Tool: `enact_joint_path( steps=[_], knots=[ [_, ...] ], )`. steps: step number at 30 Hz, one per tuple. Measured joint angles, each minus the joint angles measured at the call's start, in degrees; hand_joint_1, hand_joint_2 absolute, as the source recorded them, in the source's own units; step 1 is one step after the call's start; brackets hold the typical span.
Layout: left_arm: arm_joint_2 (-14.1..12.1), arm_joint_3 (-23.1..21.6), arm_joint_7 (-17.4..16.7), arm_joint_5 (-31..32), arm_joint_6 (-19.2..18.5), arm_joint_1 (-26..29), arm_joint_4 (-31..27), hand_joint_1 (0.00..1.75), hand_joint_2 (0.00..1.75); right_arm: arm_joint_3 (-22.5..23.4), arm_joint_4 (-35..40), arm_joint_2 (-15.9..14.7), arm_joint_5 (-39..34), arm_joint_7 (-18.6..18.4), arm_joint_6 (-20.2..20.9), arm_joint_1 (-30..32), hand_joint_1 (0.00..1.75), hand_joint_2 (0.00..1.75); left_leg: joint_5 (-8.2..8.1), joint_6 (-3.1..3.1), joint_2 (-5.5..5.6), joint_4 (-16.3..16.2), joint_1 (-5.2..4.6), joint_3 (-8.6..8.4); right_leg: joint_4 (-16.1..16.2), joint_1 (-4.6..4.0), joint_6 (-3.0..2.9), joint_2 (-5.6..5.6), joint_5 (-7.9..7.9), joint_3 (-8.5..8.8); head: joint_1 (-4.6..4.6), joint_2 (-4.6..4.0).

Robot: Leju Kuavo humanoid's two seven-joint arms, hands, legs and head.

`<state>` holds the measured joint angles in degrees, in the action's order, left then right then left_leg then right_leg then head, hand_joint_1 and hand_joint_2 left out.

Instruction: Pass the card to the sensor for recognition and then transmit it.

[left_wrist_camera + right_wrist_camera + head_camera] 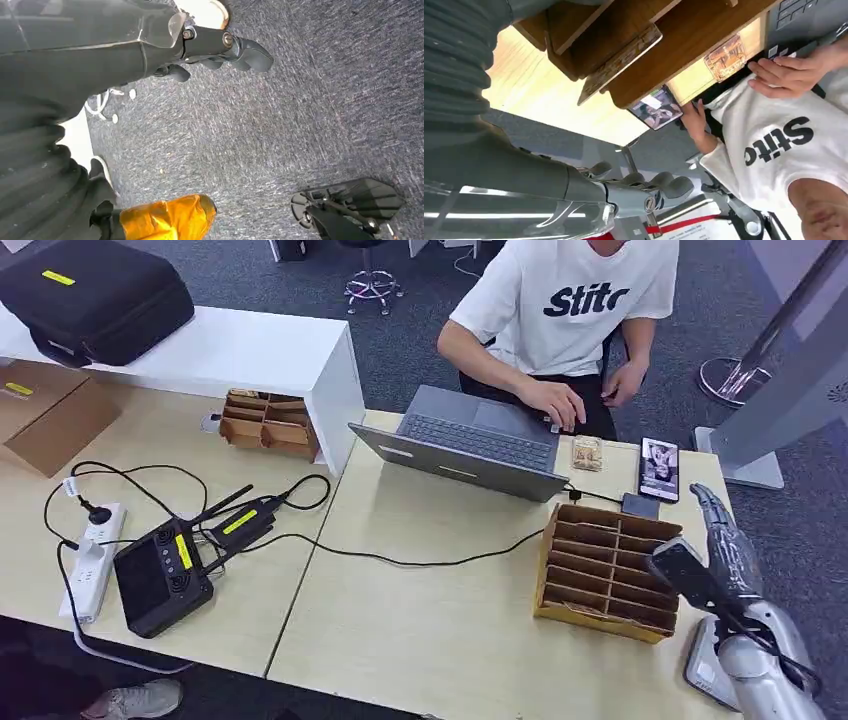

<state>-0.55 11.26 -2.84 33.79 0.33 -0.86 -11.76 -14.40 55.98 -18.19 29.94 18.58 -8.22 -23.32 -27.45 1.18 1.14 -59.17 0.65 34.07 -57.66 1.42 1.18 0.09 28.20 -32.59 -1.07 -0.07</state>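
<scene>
The right hand [725,540] stands at the near right of the table [440,630], raised over its right edge, with the fingers stretched out toward the far side; they are apart and nothing is in them. The silver forearm comes up from the near right corner and passes over a flat grey device [703,665] that lies at the near edge of the table. The left hand [220,47] hangs down over the grey carpet floor [280,125], its fingers loosely bent, and it also carries nothing. Just left of the right hand is a slotted cardboard box [600,570], close to the right edge of the table. Just beyond it lie a phone [658,468] and a small patterned flat piece [587,453], both beside an open laptop [470,440]. I cannot tell whether this piece is the card. Between the box and the cables at the left, the light wooden top has free room. A person [570,300] in a white shirt sits at the far side with one hand on the laptop. On the left table are a black controller [160,575], a white power strip [92,560] and, further away, a black case [95,295].
</scene>
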Motion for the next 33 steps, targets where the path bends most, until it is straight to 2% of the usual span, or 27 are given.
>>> enact_joint_path(
  steps=[20, 21, 22, 23, 33],
  knots=[
    [0.0, 0.6, 0.0, 0.2, 0.0, 0.0, 0.0, 0.0, 1.75, 1.2, -0.1, 0.1, -0.7, 0.1, 0.1, 0.0, 0.0, 1.75, 0.0, 0.0, 0.0, 0.0, 0.0, 0.0, 0.0, 0.0, 0.0, 0.0, 0.0, 0.0, 0.0, 0.0],
    [0.0, 0.6, 0.0, 0.2, 0.0, 0.0, 0.0, 0.0, 1.75, 1.2, -0.1, 0.1, -0.7, 0.1, 0.2, 0.0, 0.59, 1.75, 0.0, 0.0, 0.0, 0.0, 0.0, 0.0, 0.0, 0.0, 0.0, 0.0, 0.0, 0.0, 0.0, 0.0],
    [0.0, 0.7, 0.0, 0.2, 0.0, 0.0, 0.0, 0.0, 1.75, 1.2, -0.1, 0.2, -0.7, 0.1, 0.2, 0.0, 1.5, 1.75, 0.0, 0.0, 0.0, 0.0, 0.0, 0.0, 0.0, 0.0, 0.0, 0.0, 0.0, 0.0, 0.0, 0.0],
    [0.0, 0.7, 0.0, 0.3, 0.0, 0.0, 0.0, 0.0, 1.75, 1.2, -0.1, 0.2, -0.8, 0.2, 0.4, 0.0, 1.75, 1.75, 0.0, 0.0, 0.0, 0.0, 0.0, 0.0, 0.0, 0.0, 0.0, 0.0, 0.0, 0.0, 0.0, 0.0],
    [0.3, 1.0, -0.1, 0.3, 0.0, 0.0, 0.0, 0.0, 1.75, 1.2, -0.5, 0.7, -1.1, 0.1, 0.9, 0.0, 1.75, 1.75, 0.0, 0.0, 0.0, 0.0, 0.0, 0.0, 0.0, 0.0, 0.0, 0.0, 0.0, 0.0, 0.0, 0.0]
  ],
)
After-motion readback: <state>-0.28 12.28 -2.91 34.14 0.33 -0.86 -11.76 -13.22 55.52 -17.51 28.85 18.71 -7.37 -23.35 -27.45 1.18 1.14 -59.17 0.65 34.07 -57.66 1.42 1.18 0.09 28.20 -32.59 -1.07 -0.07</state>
